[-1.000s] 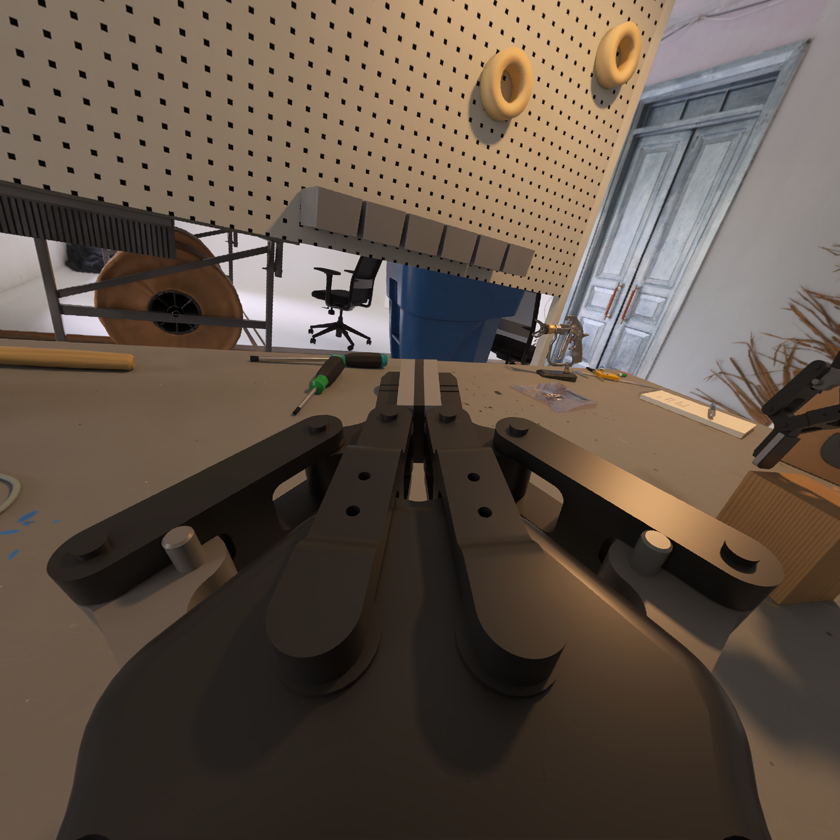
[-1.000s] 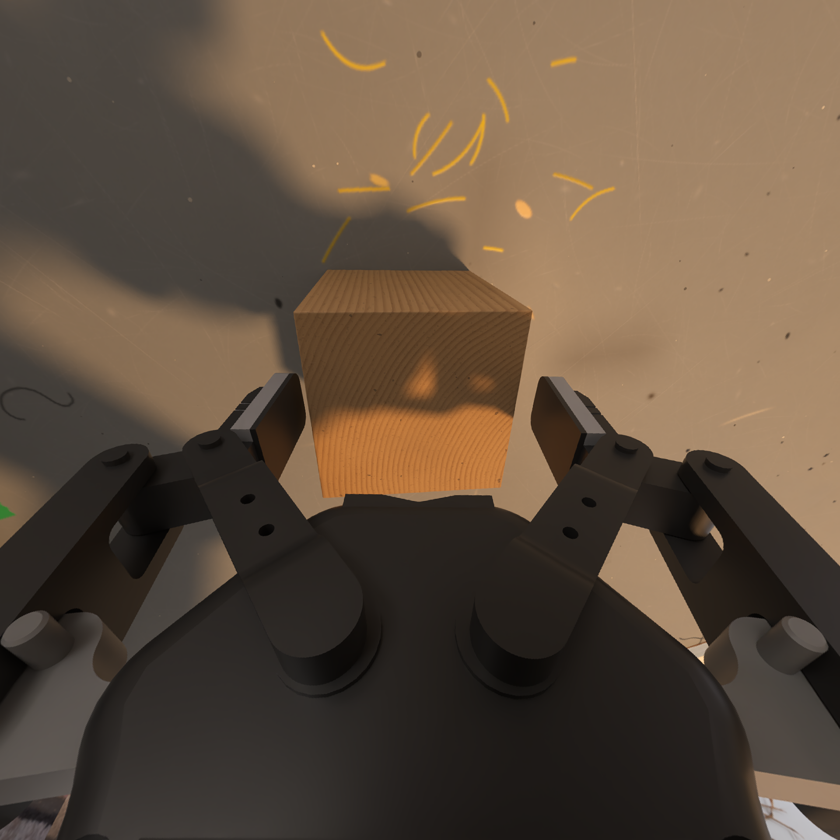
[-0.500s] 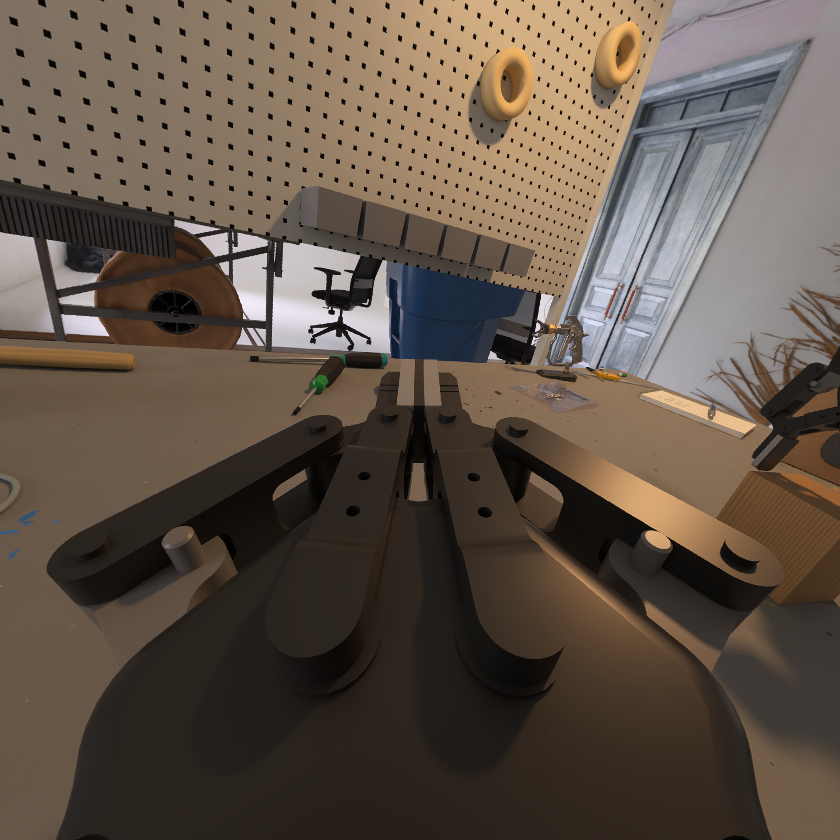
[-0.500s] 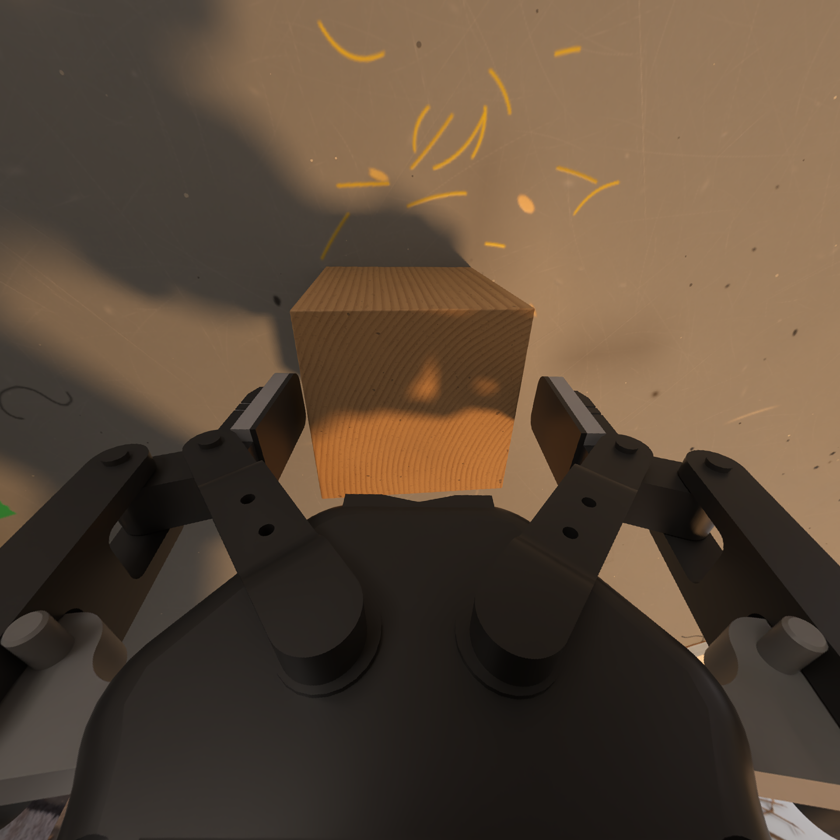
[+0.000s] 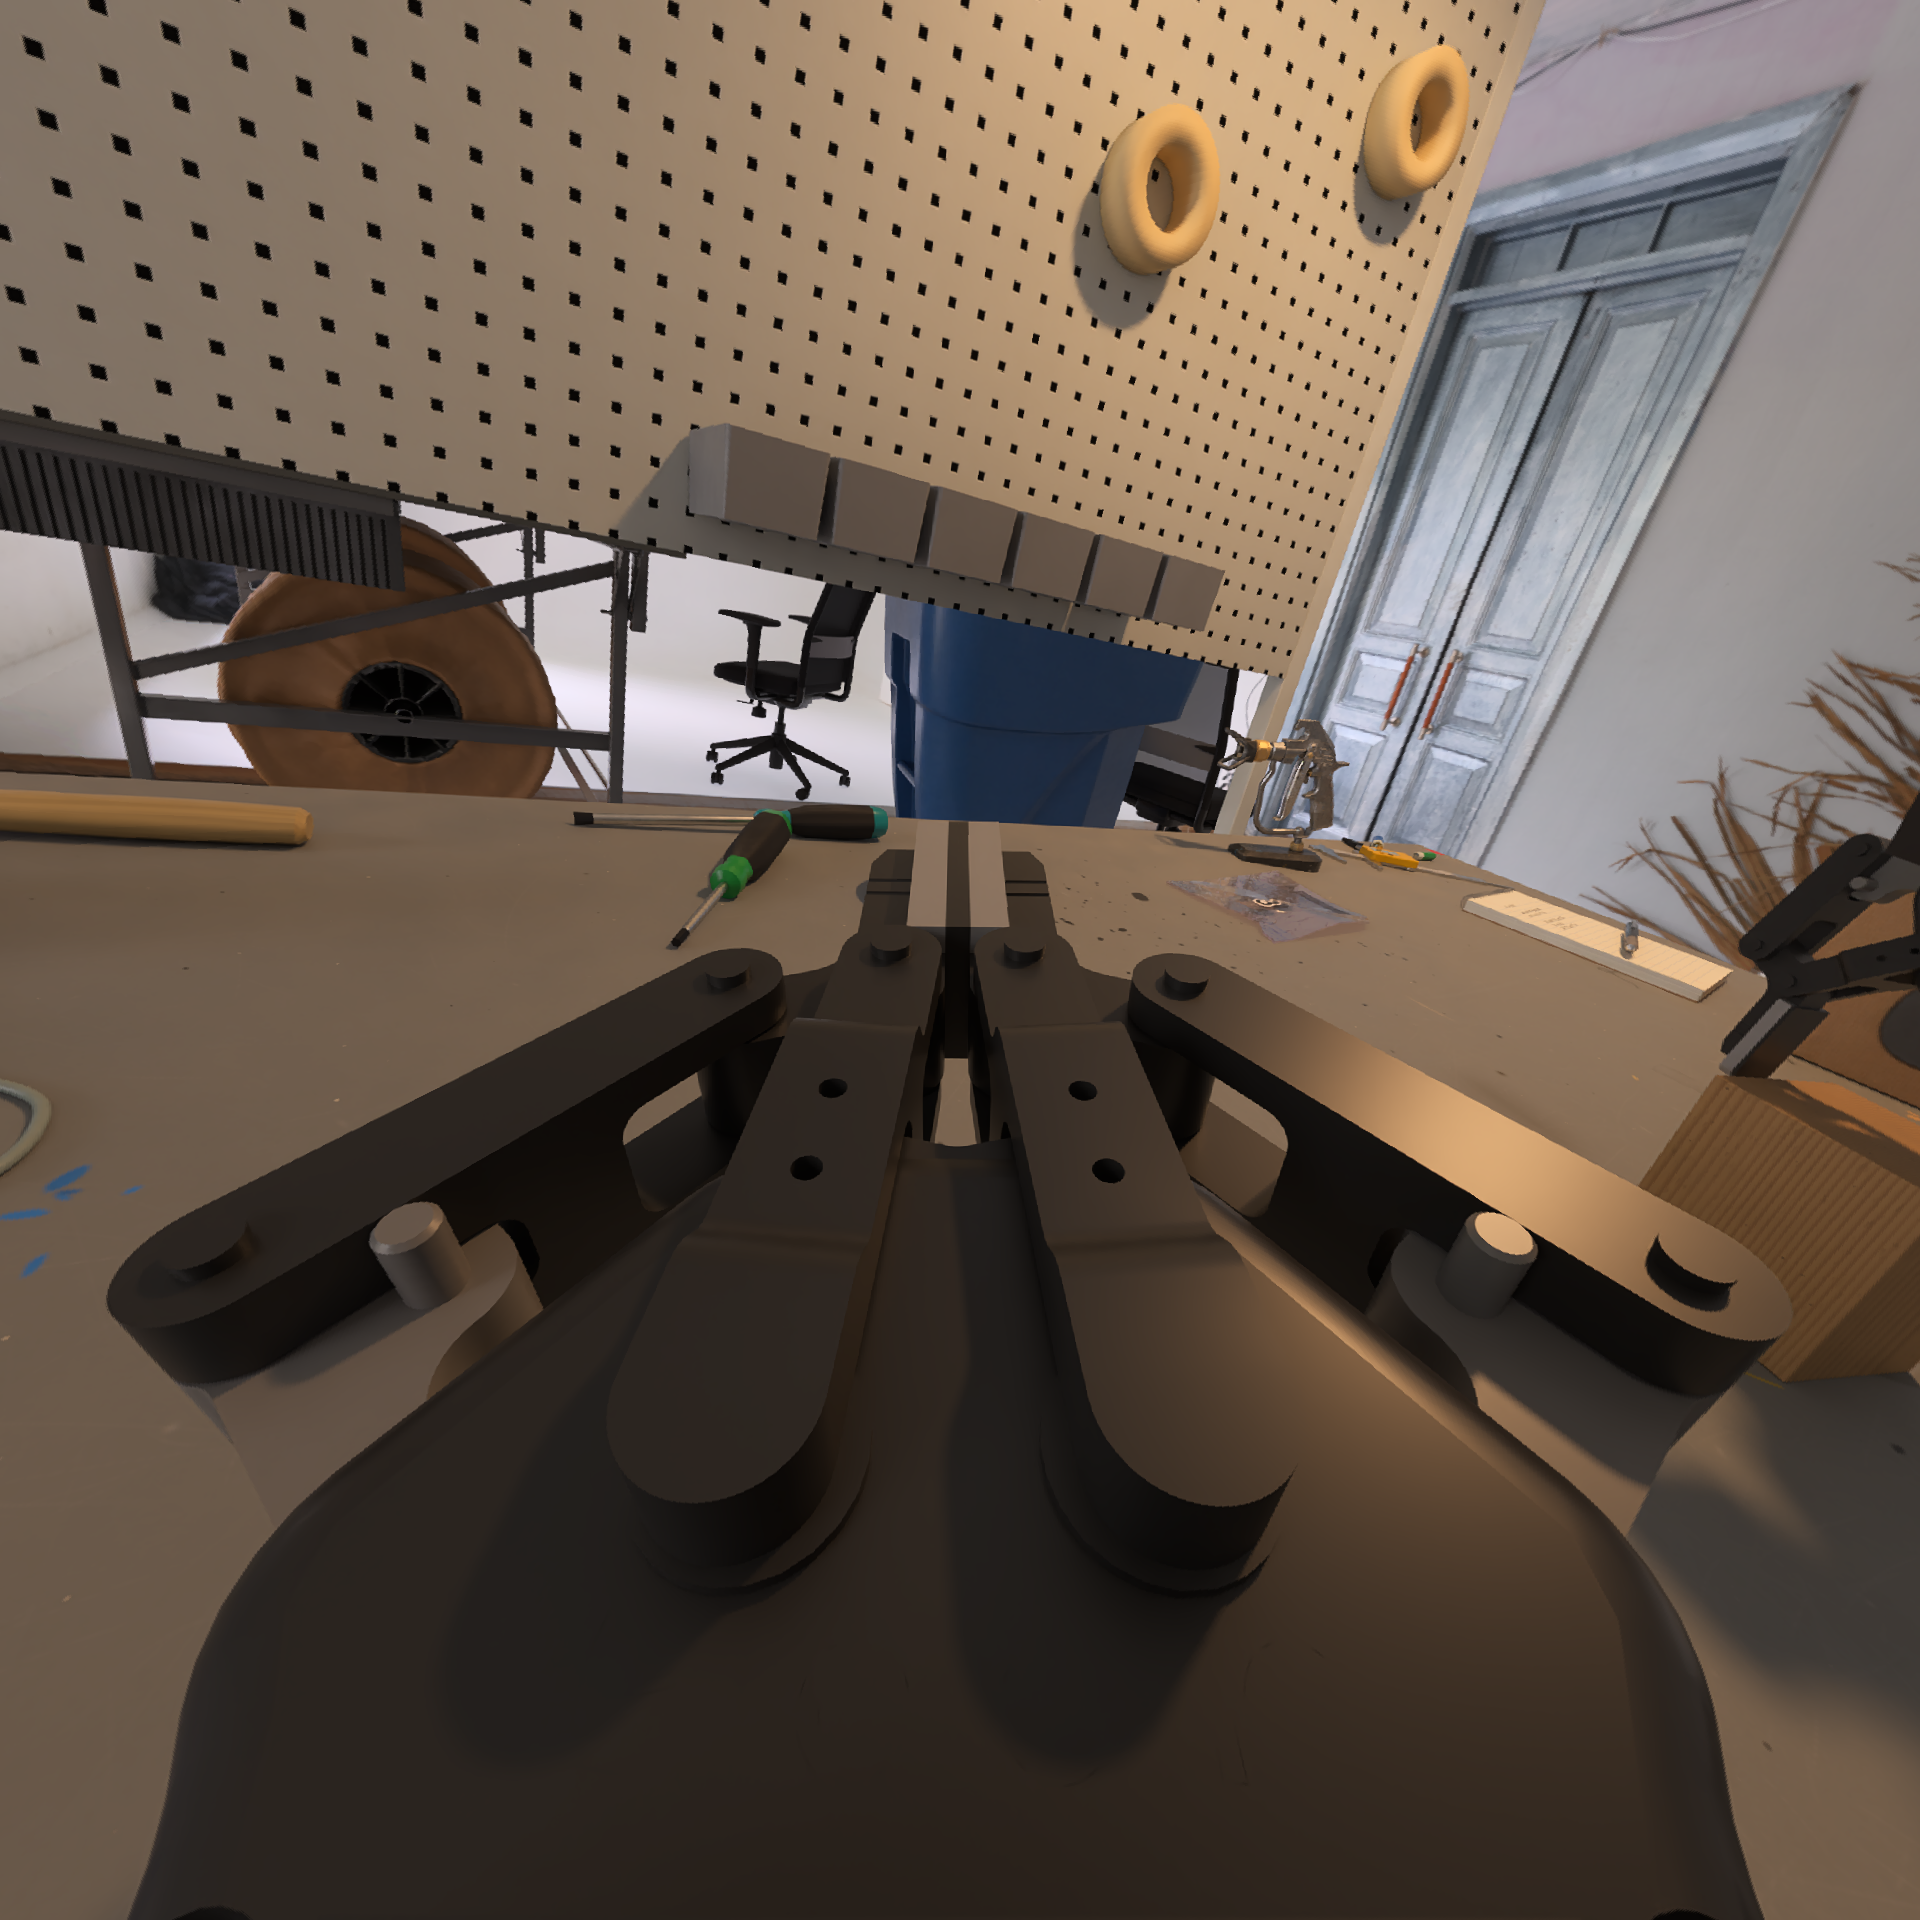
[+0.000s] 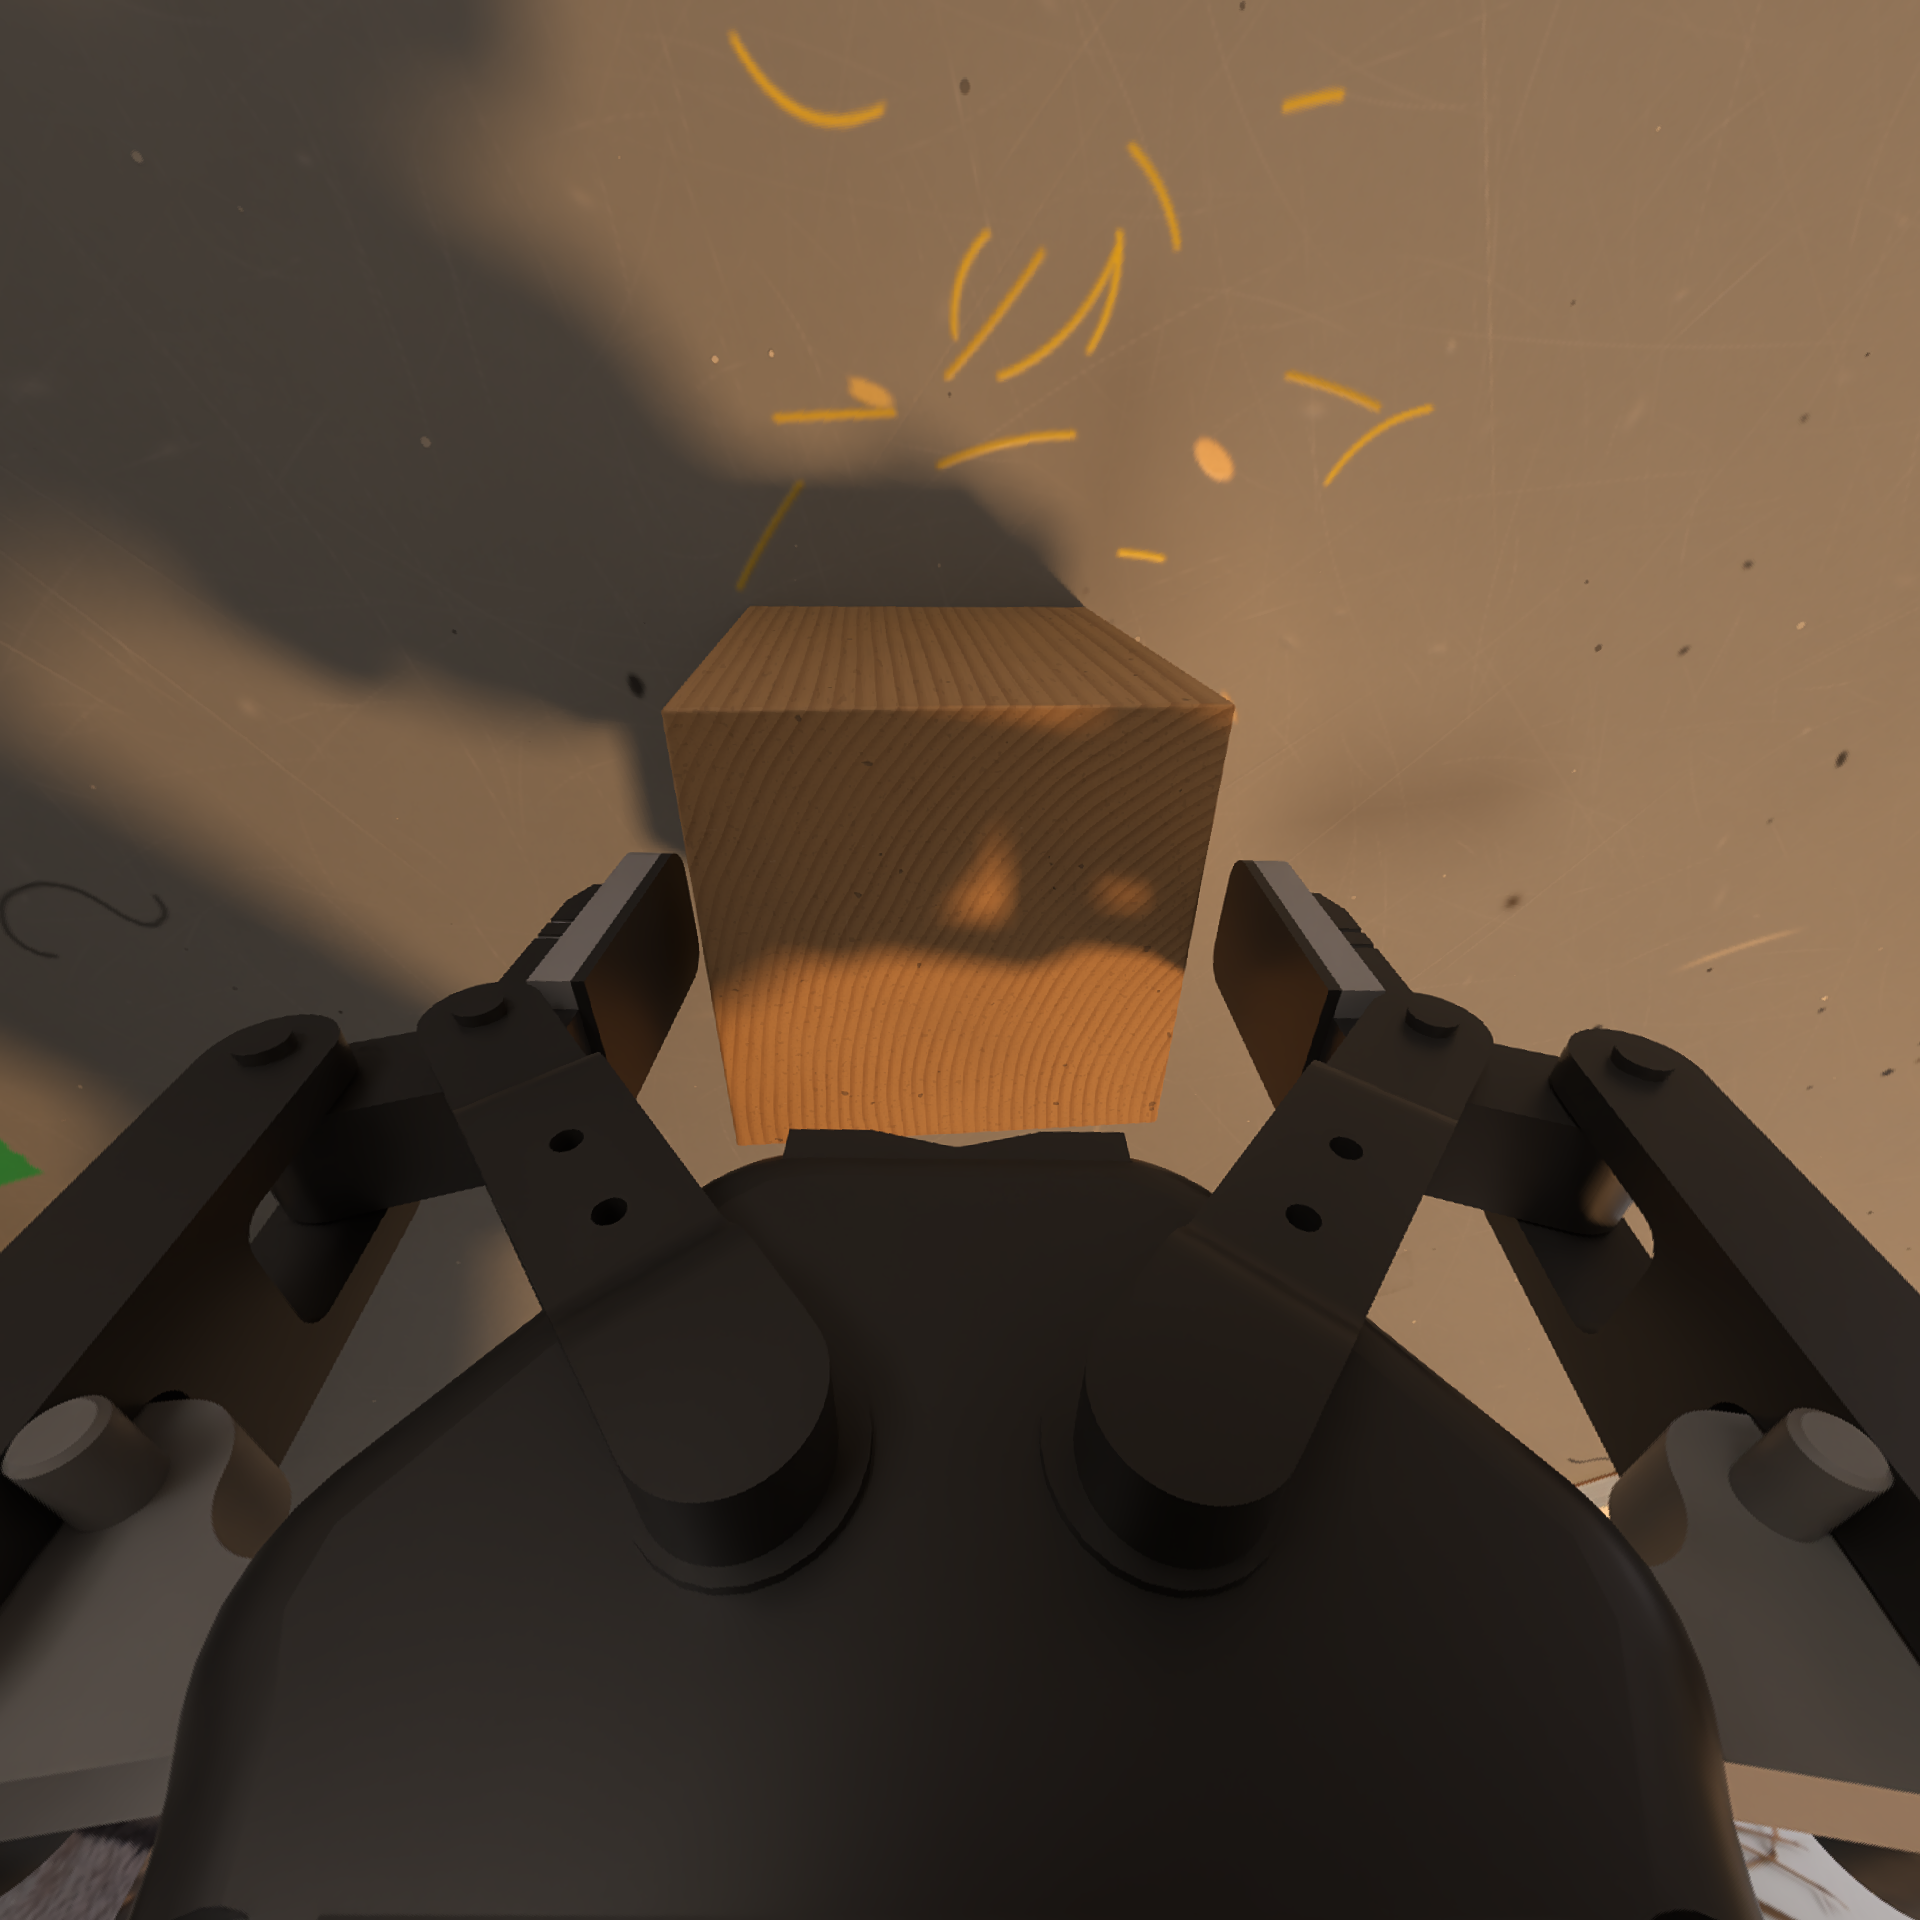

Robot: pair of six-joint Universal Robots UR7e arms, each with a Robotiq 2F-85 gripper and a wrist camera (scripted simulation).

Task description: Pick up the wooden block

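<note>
The wooden block (image 6: 945,883) is a light brown cube with curved grain, standing on the brown table. In the right wrist view it sits between the two fingers of my right gripper (image 6: 951,935), which is open, with a small gap on each side of the block. In the left wrist view the block (image 5: 1808,1216) shows at the far right edge, with the right gripper's fingers (image 5: 1803,997) just above it. My left gripper (image 5: 958,883) is shut and empty, low over the table, well to the left of the block.
A pegboard (image 5: 623,260) with two rings (image 5: 1158,187) and grey bins (image 5: 935,520) rises behind the table. Two black-handled screwdrivers (image 5: 748,862), a wooden handle (image 5: 156,816), a plastic bag (image 5: 1262,904), a spray gun (image 5: 1288,779) and a white pad (image 5: 1590,940) lie at the back.
The right gripper has come slightly lower around the block, which now reaches a little farther past the fingertips. The left gripper has not moved.
</note>
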